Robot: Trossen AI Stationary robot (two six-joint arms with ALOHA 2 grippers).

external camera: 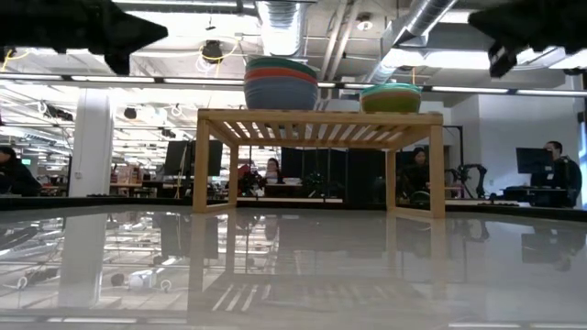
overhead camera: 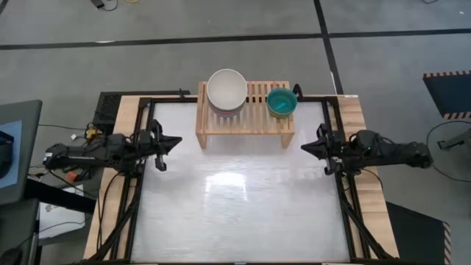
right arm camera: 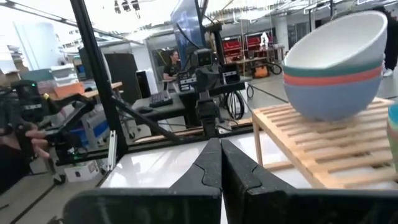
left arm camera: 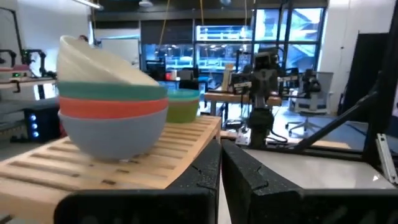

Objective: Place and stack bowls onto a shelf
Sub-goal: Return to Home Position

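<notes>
Overhead, two stacks of bowls (external camera: 281,87) are seen on the shelf (overhead camera: 254,121) at the back of the bench (overhead camera: 243,213): the larger ones are hidden under the cream-white bowl (overhead camera: 227,88), the smaller ones under the cyan bowl (overhead camera: 281,101). The left gripper (overhead camera: 176,141) and right gripper (overhead camera: 305,147) are held at the bench's sides, clear of the shelf, each with its fingers (left arm camera: 202,177) pressed together on nothing.

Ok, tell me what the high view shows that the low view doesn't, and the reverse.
Only the high view: the insides of the white bowl and cyan bowl. Only the low view: the big stack's layers side-on, people behind. Both: the shelf carrying two stacks.
</notes>
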